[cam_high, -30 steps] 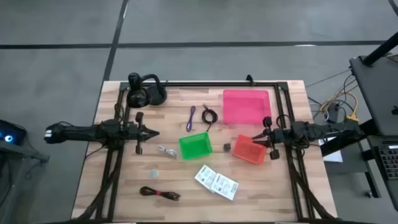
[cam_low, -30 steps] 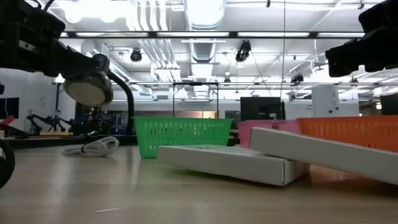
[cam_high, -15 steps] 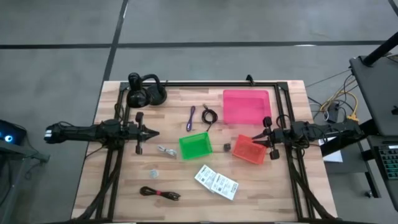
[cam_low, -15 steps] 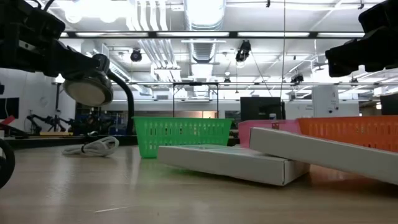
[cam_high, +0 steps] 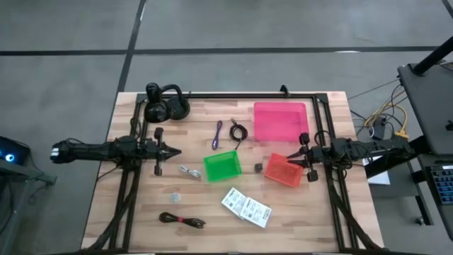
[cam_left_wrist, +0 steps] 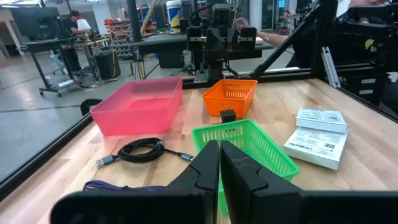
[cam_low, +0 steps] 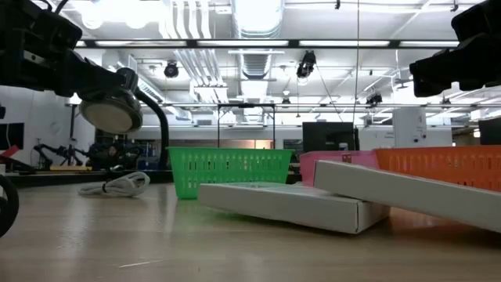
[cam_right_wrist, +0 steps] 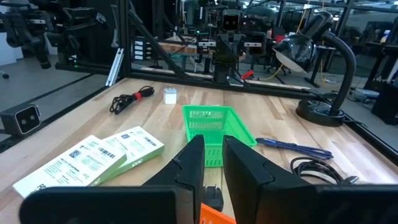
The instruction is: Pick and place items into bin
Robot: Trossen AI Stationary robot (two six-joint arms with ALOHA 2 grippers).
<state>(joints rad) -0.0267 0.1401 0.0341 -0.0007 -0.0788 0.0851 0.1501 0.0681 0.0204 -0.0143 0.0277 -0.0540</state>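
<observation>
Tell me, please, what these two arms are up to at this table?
Nothing is being handled right now. The left gripper hangs shut over the table's left side, and the right gripper hangs by the orange bin, holding nothing. The items lie loose on the table: white packets, a purple cable, a black cable and a black-red cable. The green bin and pink bin look empty.

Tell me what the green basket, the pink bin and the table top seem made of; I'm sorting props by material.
Green basket: looks like moulded plastic, with open lattice walls and a slight gloss. Pink bin: probably translucent plastic, with smooth solid walls and a soft sheen. Table top: pale wood, likely butcher block, with strips and grain lines showing.
</observation>
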